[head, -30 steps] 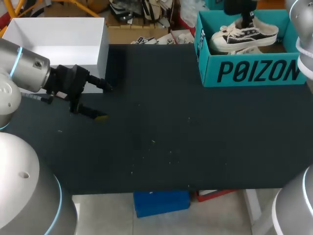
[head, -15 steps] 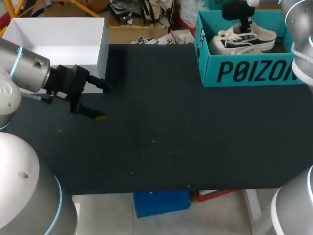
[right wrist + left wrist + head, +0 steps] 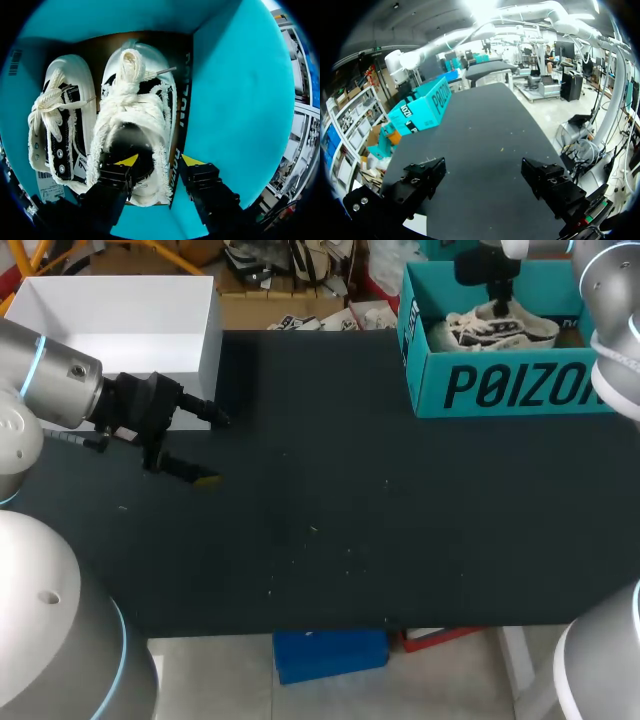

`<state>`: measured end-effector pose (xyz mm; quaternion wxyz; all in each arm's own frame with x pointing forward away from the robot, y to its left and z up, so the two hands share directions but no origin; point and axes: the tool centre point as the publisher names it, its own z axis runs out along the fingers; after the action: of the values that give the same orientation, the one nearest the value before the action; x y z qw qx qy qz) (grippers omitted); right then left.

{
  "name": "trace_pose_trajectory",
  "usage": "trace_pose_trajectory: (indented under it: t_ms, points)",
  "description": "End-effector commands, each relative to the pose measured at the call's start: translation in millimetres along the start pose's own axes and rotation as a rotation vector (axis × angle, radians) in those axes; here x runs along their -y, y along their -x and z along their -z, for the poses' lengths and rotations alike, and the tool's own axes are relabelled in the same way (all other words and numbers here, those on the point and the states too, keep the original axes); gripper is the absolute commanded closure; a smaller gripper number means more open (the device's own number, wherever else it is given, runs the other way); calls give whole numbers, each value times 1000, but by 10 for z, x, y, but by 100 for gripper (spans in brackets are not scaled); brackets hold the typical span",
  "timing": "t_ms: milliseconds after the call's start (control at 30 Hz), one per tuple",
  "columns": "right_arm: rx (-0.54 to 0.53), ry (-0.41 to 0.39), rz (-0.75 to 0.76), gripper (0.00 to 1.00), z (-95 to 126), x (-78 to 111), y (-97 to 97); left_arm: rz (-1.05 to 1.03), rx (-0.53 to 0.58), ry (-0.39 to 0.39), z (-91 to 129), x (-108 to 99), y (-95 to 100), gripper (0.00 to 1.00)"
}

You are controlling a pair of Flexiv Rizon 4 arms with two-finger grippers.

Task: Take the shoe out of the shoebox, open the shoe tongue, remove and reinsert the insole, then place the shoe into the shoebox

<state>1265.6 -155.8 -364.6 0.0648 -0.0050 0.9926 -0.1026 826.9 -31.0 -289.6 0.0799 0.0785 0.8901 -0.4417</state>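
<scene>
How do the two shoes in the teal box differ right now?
One shoe has the right gripper on its side, one finger inside its opening; the other shoe lies free. The first shoe is next to a wall of the teal box; the other shoe lies beyond it. Both are white and black with cream laces, toes the same way.

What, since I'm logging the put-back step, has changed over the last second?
The right gripper lowered the shoe from above the rim down into the shoebox; it is now letting go. The left gripper stayed open over the table, and the shoebox and white box did not move.
</scene>
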Motion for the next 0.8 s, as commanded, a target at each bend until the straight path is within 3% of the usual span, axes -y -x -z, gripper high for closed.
trace_pose_trajectory:
  t_ms: [33, 167, 233, 800]
  points:
    - [-16, -10, -4, 51, 69, 48, 78, -1, 4, 3, -9, -1, -14, 0]
    - [-5, -18, -12, 52, 150, 104, 92, -1, 4, 3, -9, -1, -14, 0]
    - [2, -25, -14, 64, 196, 138, 93, -1, 4, 3, -9, -1, -14, 0]
    - [27, -45, -18, 65, 790, 265, -75, -1, 4, 3, -9, -1, -14, 0]
